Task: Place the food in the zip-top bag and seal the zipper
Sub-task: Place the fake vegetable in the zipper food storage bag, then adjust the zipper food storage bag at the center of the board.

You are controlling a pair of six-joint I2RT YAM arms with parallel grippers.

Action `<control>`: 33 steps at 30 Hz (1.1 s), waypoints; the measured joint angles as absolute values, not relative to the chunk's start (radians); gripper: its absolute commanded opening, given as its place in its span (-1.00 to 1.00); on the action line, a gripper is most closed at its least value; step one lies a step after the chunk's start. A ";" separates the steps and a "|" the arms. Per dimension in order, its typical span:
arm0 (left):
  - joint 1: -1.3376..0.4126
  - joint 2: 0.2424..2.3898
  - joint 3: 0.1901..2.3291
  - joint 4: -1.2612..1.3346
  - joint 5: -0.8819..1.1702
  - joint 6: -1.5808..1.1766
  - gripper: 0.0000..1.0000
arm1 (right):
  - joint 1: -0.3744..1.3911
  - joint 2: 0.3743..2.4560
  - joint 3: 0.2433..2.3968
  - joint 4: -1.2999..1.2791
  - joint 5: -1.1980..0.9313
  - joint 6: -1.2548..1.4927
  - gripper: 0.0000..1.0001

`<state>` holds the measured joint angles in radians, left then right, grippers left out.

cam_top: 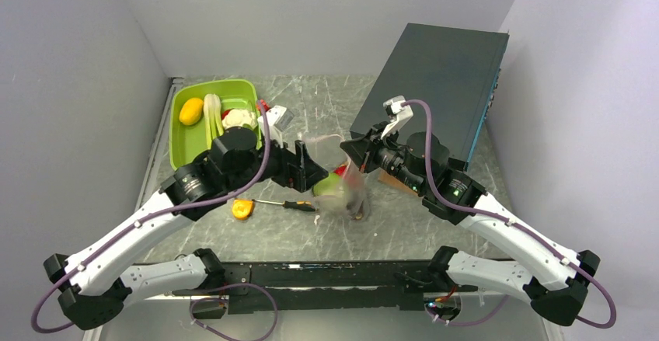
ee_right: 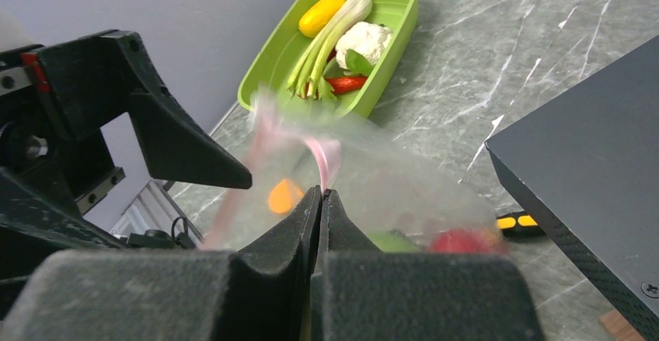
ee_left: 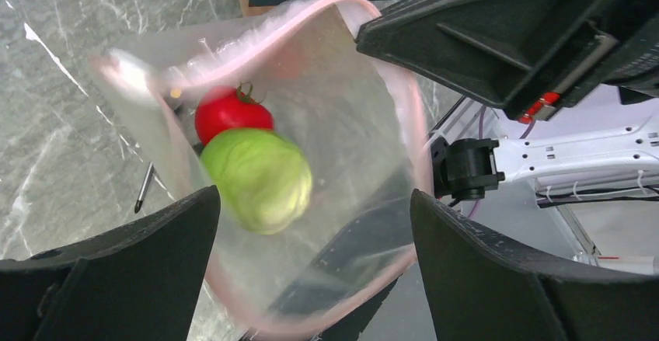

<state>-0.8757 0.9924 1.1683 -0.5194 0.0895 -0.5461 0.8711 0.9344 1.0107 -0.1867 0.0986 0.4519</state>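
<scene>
The clear zip-top bag [cam_top: 346,193] hangs open between my two grippers, blurred by motion. Its pink zipper strip [ee_left: 420,147] rings the open mouth. Inside lie a light-green leafy head [ee_left: 258,179] and a red round piece [ee_left: 227,113]. My right gripper [ee_right: 322,195] is shut on the pink strip at the bag's rim and holds the bag up. My left gripper [ee_left: 315,267] is wide open and empty, with the bag's mouth between its fingers [ee_left: 140,263]. White cauliflower [ee_right: 364,40] and a red chili [ee_right: 346,83] lie in the lime-green tray [ee_right: 272,53].
The tray [cam_top: 183,143] stands at the back left and also holds a yellow piece [cam_top: 191,111] and a pale green stalk. An orange tape measure [cam_top: 242,209] and a screwdriver [cam_top: 299,205] lie below the left gripper. A large black box [cam_top: 435,85] fills the back right.
</scene>
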 measured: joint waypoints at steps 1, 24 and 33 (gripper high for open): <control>-0.876 0.978 1.161 -0.513 0.089 -0.546 0.90 | 0.871 0.934 1.011 -0.187 0.099 0.452 -1.00; -0.877 0.796 0.935 -0.495 0.082 -0.696 0.48 | 0.871 0.936 1.011 -0.187 0.095 0.444 -1.00; -0.877 0.895 0.863 -0.455 0.150 -0.763 -1.00 | 0.871 0.936 1.011 -0.200 0.090 0.414 -1.00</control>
<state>-0.8768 0.8948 0.8631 -0.4549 0.1501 -0.7628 0.8715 0.9360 1.0107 -0.1997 0.0902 0.4137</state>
